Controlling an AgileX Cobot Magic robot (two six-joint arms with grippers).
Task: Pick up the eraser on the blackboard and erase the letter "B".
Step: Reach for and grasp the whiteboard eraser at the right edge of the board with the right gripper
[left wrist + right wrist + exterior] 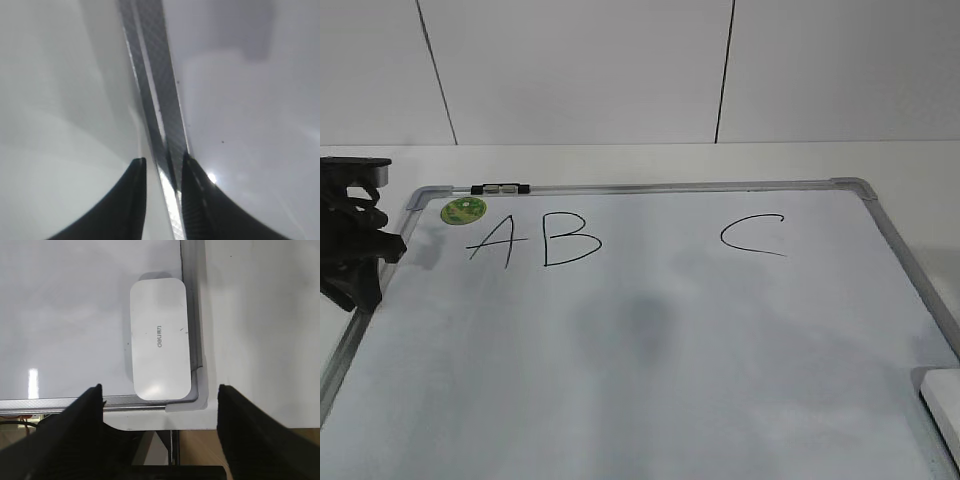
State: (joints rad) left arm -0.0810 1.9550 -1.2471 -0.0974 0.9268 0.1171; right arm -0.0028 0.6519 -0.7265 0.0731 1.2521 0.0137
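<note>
Exterior view: the blackboard [650, 340], really a white board in a grey metal frame, lies flat on a white table [620, 162]. Black marker letters run along its far edge: an "A" [498, 240], the letter "B" [570, 238] just right of it and intact, then a "C" [753, 235] well apart to the right. A round green sticker [463, 210] sits in the far left corner, with a small black-and-silver clip [499, 188] on the frame next to it. The left gripper [360, 245] hangs over the board's left frame edge; jaw state unreadable from this angle. Only a white sliver of the eraser [942, 400] shows at the right border, near corner of the board.

Left wrist view: left gripper [162, 167] straddles the frame rail [155, 90], one dark finger [134, 200] on the table side, the other on the board side. Narrow gap, the rail fills most of it. Can't tell whether the fingers actually pinch the rail or just sit beside it.

Right wrist view: right gripper [160, 392] is spread wide with nothing between the fingers [80, 425]. It hovers above the eraser [160, 339], which lies flat on the board, tucked into the corner, long side against the right frame rail and one short end against the rail nearest the camera. Small grey lettering on its top. Bare table beyond the frame on the right.
</note>
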